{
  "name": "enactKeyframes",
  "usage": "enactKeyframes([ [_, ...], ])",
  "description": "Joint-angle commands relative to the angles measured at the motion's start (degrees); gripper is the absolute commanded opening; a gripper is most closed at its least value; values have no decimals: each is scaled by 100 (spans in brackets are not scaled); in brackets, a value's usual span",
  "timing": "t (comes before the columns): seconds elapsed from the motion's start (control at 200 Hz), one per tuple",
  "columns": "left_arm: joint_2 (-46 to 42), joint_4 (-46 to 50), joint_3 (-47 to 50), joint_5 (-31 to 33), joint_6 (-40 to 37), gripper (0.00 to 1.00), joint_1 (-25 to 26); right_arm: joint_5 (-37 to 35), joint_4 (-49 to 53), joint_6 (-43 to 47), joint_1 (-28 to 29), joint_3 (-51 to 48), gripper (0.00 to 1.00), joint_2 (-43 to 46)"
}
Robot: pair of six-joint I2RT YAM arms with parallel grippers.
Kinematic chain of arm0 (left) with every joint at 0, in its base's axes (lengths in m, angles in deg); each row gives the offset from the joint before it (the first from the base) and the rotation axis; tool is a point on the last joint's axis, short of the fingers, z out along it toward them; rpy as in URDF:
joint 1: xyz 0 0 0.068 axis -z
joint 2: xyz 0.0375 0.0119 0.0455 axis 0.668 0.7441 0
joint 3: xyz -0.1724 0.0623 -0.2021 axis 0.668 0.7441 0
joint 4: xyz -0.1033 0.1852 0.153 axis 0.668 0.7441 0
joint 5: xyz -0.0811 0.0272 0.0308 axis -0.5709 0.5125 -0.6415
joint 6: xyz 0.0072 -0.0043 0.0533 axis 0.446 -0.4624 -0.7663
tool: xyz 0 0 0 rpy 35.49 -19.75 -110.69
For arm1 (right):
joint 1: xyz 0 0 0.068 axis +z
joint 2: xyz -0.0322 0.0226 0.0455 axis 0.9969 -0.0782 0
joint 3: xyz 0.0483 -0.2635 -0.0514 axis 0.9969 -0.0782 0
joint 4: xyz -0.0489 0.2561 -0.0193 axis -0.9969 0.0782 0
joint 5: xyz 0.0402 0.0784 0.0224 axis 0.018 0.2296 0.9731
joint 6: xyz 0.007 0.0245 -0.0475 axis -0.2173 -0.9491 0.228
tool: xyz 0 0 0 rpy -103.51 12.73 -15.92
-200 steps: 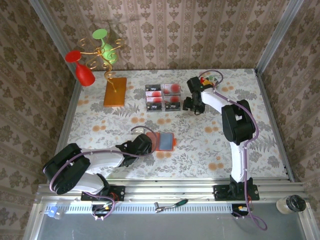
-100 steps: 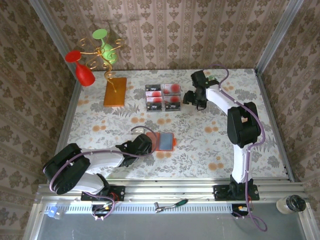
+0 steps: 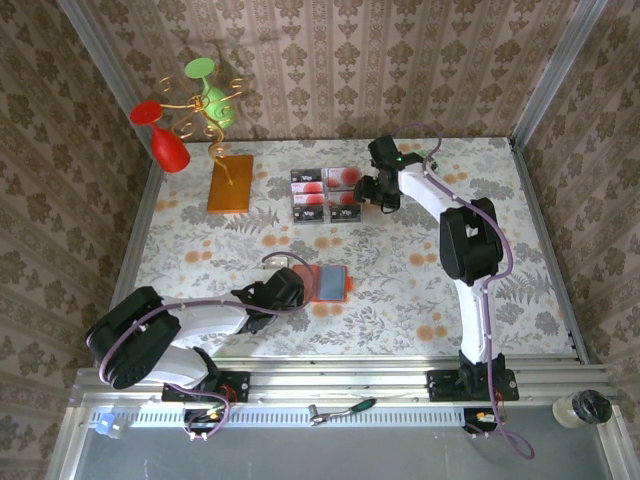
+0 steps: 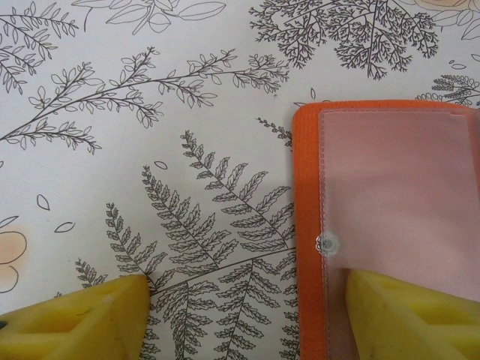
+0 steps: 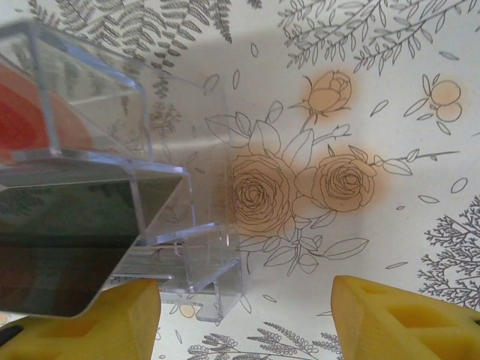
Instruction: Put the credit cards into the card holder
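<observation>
Inspecting the stock first: the credit cards (image 3: 325, 194), thin rectangular black and pale pinkish plastic pieces with red round marks, stand filed in the clear plastic compartment tray (image 5: 202, 150) at the far middle of the floral-printed tabletop (image 3: 420, 290). They are judged light, stiff and slick. A flat face offers no purchase, so the pinch belongs across a card's two faces at an exposed upper edge, with a straight lift out of the slot. The tray itself looks light and may slide or tip if nudged.

The right gripper (image 5: 247, 319) hovers just beside the tray's right end, jaws wide apart and empty. One yellow foam pad (image 5: 97, 319) sits close by the tray's corner, the other over bare table.

The card holder (image 3: 328, 283), a small bright orange-red folding wallet lying open with its grey-blue inside up, rests near the front centre, well apart from the tray. It is judged soft and pliable, and its clear pocket (image 4: 397, 187) may buckle under a pushed card. The left gripper (image 4: 244, 319) stands wide and grips nothing, one pad over the wallet's clear pocket, the other over table. Contact cannot be confirmed.

Clearance: open table lies between tray and wallet. The orange-brown flat board (image 3: 230, 182) with gold wire stand sits to the tray's left, off the route.
</observation>
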Motion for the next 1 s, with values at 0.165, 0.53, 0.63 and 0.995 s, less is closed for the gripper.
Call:
enactKeyframes([
  [0.165,43,127,-91,15,60,71,56,37,207,-136,5,342,63,-297],
  [0.53,41,107,-114,18,53,71,64,-287,122,-201,-62,-41,62,-133],
  [0.63,34,96,-113,14,54,71,60,-386,67,-200,-119,-284,62,23],
  [0.995,-18,89,-78,32,64,71,86,-514,-184,-216,-268,-1287,62,583],
])
